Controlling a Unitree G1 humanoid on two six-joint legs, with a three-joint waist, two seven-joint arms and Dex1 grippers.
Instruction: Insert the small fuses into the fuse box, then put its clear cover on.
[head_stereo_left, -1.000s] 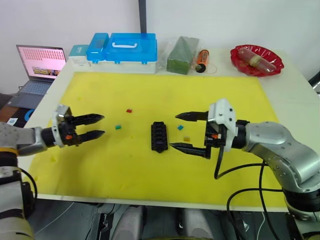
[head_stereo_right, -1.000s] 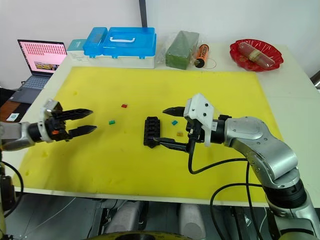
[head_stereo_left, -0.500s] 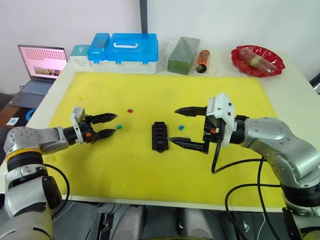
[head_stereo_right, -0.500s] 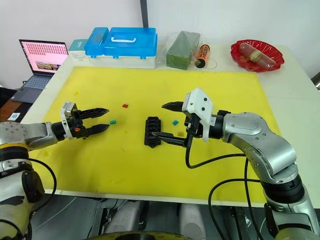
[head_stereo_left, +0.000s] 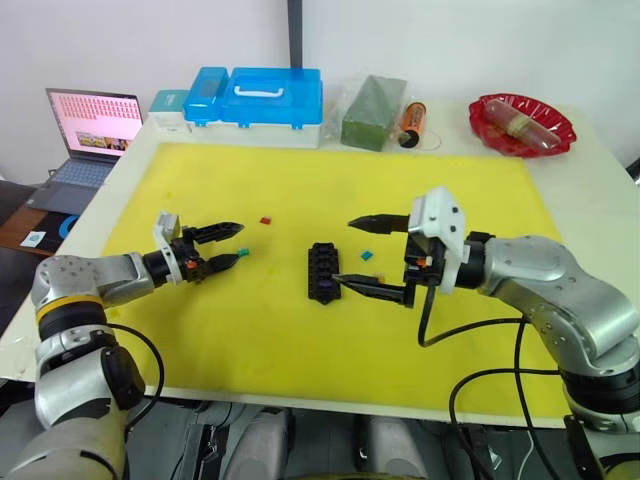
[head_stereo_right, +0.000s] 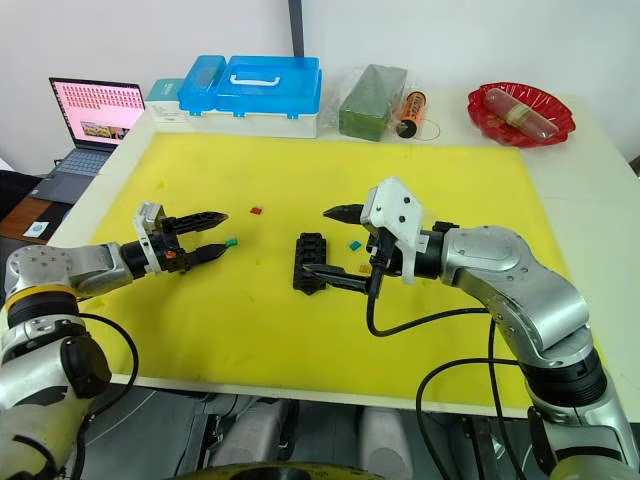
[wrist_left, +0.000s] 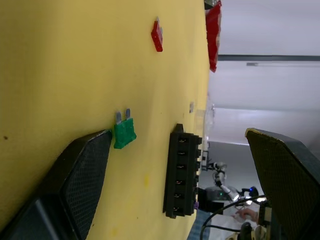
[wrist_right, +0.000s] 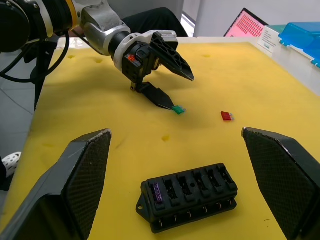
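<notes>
The black fuse box (head_stereo_left: 322, 271) lies mid-mat, one purple fuse (wrist_right: 156, 189) seated in an end slot. Loose small fuses lie around it: red (head_stereo_left: 266, 220), green (head_stereo_left: 243, 252), teal (head_stereo_left: 366, 256) and tan (head_stereo_left: 379, 275). My left gripper (head_stereo_left: 236, 243) is open, low over the mat, its lower fingertip (wrist_left: 102, 142) touching the green fuse (wrist_left: 124, 132). My right gripper (head_stereo_left: 343, 251) is open wide just right of the fuse box, one fingertip close to the box's near end. The clear cover is out of view.
A yellow mat (head_stereo_left: 300, 180) covers the table. Along the back stand a blue-lidded storage case (head_stereo_left: 262, 95), a bagged green block (head_stereo_left: 372, 98), an orange cylinder (head_stereo_left: 408, 118) and a red dish (head_stereo_left: 520, 122). A laptop (head_stereo_left: 85, 135) sits off the left edge.
My left gripper has moved a little right and down until its lower finger meets the green fuse. The right gripper has edged slightly left toward the fuse box. The camera has shifted a little.
</notes>
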